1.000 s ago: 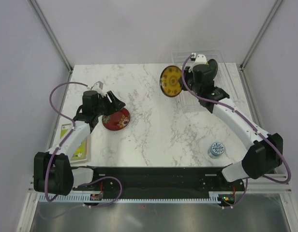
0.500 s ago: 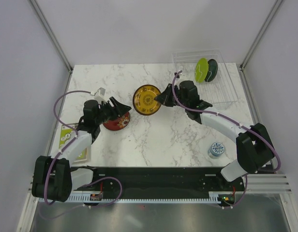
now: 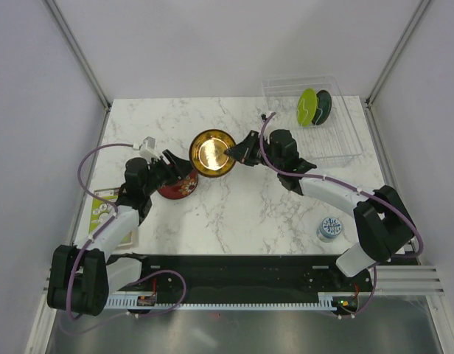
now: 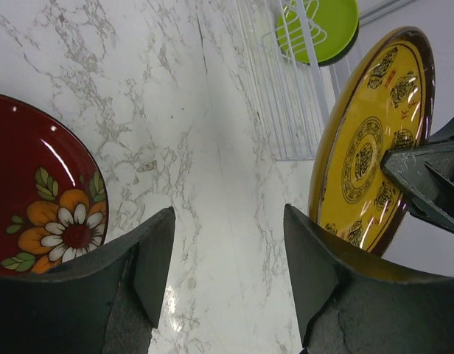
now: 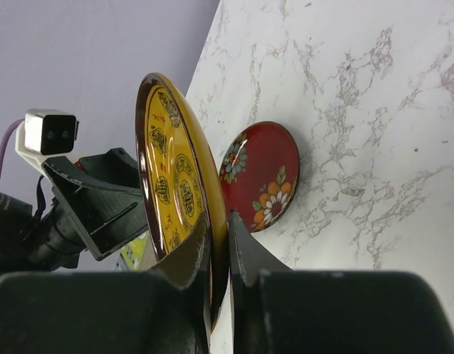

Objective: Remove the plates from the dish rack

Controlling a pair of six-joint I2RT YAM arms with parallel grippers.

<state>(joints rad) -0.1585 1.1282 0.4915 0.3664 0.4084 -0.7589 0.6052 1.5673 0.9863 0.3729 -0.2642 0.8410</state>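
My right gripper (image 3: 233, 151) is shut on the rim of the yellow patterned plate (image 3: 212, 153), holding it tilted above the table's middle; in the right wrist view its fingers pinch the plate (image 5: 172, 177) edge. The dark red floral plate (image 3: 184, 189) lies flat on the table just left of it. My left gripper (image 3: 179, 164) hovers open over the red plate's far edge, its fingers (image 4: 157, 251) empty, with the yellow plate (image 4: 367, 147) close on its right. A lime green plate (image 3: 307, 107) and a dark teal plate (image 3: 324, 105) stand in the clear dish rack (image 3: 337, 140).
A small blue-and-white cup (image 3: 329, 228) stands at the front right. A flat green-yellow rectangular item (image 3: 102, 210) lies at the left edge under the left arm. Walls and frame posts close the table in at the back and sides.
The right arm has carried the yellow plate from beside the rack leftward to the table's middle, close to the left gripper. The left gripper has shifted slightly toward it, staying open.
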